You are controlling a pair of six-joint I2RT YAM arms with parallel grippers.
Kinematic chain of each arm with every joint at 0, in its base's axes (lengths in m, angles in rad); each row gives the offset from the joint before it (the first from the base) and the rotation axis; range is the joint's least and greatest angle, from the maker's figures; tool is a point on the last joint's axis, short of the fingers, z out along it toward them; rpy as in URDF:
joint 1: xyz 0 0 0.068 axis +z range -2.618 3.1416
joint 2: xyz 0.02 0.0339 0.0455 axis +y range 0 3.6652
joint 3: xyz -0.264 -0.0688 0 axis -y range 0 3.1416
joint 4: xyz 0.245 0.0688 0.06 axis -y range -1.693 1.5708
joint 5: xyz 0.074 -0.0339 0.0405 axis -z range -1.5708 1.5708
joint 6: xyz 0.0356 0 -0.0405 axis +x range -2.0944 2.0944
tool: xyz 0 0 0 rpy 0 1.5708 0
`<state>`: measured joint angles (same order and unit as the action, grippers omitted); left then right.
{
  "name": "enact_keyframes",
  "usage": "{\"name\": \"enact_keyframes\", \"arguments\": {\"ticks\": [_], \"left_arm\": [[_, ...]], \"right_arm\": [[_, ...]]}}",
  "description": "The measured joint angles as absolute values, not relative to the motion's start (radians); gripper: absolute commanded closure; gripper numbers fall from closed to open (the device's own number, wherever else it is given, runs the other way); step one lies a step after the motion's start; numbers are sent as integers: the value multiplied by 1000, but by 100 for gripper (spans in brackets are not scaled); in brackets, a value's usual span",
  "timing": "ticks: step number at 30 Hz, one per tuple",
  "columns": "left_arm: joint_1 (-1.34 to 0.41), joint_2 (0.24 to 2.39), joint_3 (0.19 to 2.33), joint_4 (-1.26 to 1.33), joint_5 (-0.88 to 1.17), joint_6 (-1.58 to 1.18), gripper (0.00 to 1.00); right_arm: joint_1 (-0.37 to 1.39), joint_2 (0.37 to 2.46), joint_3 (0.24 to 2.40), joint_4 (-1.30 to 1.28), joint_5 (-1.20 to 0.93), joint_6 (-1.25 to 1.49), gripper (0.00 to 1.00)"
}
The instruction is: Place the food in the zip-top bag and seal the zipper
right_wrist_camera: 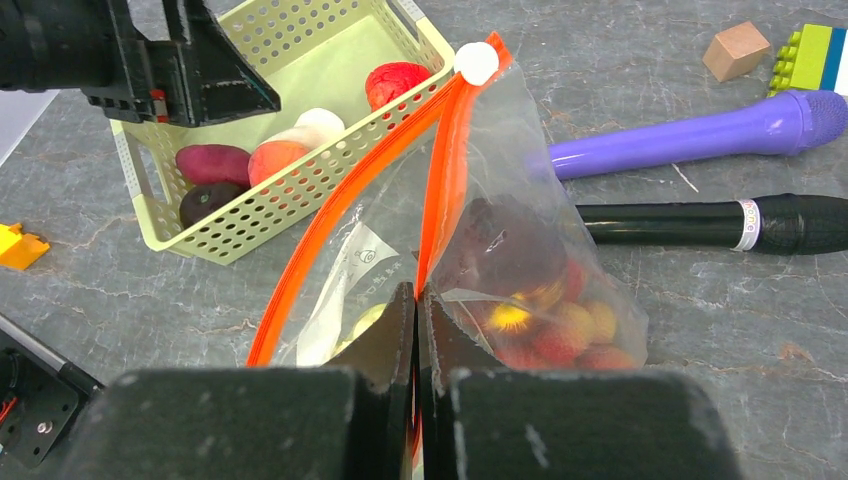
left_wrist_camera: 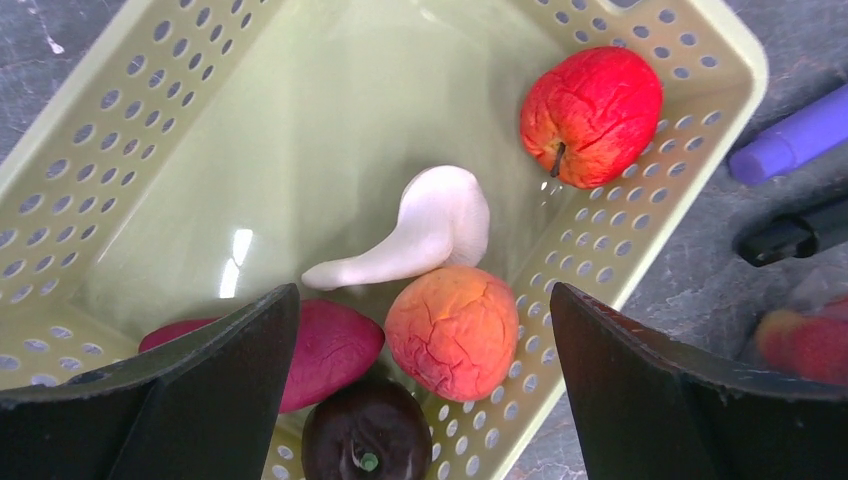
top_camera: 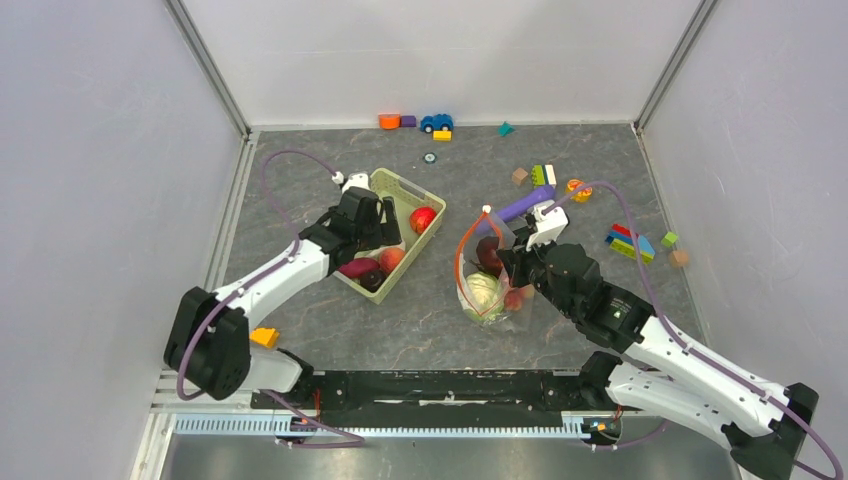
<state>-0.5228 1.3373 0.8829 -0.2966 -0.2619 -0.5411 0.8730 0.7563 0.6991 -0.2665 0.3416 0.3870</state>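
My left gripper (left_wrist_camera: 425, 395) hangs open over the light-green basket (left_wrist_camera: 150, 120), its jaws on either side of a peach apple (left_wrist_camera: 452, 330). The basket also holds a red apple (left_wrist_camera: 590, 115), a white mushroom piece (left_wrist_camera: 425, 230), a magenta piece (left_wrist_camera: 325, 350) and a dark purple piece (left_wrist_camera: 365, 430). My right gripper (right_wrist_camera: 418, 300) is shut on the orange-red zipper (right_wrist_camera: 440, 190) of the clear zip-top bag (right_wrist_camera: 520, 260) and holds its mouth open. The bag holds dark and red fruit and a green cabbage (top_camera: 482, 292). In the top view the left gripper (top_camera: 362, 222) is over the basket (top_camera: 425, 192).
A purple stick (right_wrist_camera: 690, 130) and a black stick (right_wrist_camera: 720, 222) lie right of the bag. Coloured blocks (top_camera: 630, 243), a toy car (top_camera: 436, 122) and an orange citrus slice (top_camera: 578, 187) are scattered at the back and right. A yellow block (right_wrist_camera: 15, 247) lies left.
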Motion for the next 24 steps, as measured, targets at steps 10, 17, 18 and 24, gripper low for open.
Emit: {"name": "enact_keyframes", "arguments": {"ticks": [10,17,18,24], "left_arm": [[-521,1512,965,-297,-226,-540,0],[-521,1567,977,-297,-165,-538,7],[-521,1577,978,-298,-154,-538,8],[-521,1633,992,-306,-139,-537,18]], "right_arm": [[868,754,698,-266,340,387,100],[868,747,693,-266,341,388,100],[867,746,691,-265,341,388,100],[863,746,690,-266,342,388,100]]}}
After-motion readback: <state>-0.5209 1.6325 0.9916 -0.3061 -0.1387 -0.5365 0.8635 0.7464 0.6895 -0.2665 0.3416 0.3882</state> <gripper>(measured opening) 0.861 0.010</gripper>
